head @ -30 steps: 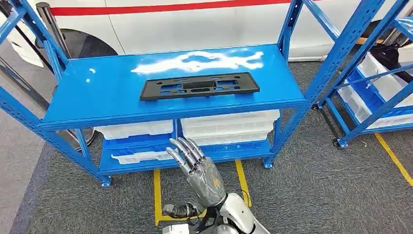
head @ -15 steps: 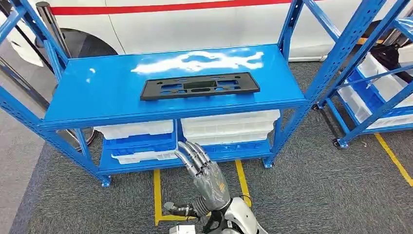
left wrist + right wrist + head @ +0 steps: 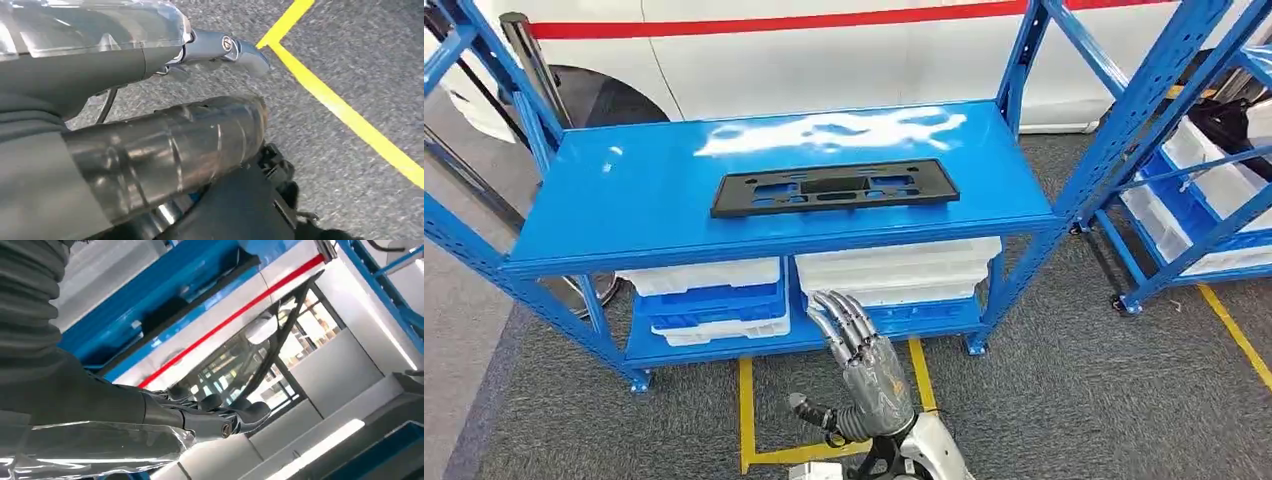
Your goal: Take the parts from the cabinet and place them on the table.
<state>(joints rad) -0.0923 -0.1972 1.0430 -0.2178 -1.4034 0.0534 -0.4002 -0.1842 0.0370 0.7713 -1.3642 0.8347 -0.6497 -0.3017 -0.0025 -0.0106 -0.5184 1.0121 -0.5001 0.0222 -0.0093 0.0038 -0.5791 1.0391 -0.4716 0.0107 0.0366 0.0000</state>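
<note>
1. Carpet (image 3: 350, 50) lies under the left hand (image 3: 125, 75), which hangs low on the near side of the blue rack (image 3: 624, 200). Its fingers are stretched apart and it holds nothing.
2. White bins (image 3: 894, 262) fill the rack's lower shelf. They are not what the reach is for.
3. The black part (image 3: 834, 188), a long flat plate with cut-outs, lies along the rack's top shelf, near its front edge and a little right of the shelf's middle.
4. The right hand (image 3: 869, 372) is raised in front of the rack's lower shelf, below the part and well short of it. Its fingers are spread, its thumb is out to the side, and it is empty.
5. The step in hand looks like the reach. The hand should probably rise above the top shelf's front lip before going forward, then come down at the part's near long edge. The plate is thin and lies flat, so a pinch on that edge looks more likely to lift it than a grab from above.
6. Against a second ago, the whole head view has shifted a little, so the camera has moved. The part keeps its place on the shelf. The right hand now stands further right along the rack's front and slightly lower, open as before.
</note>
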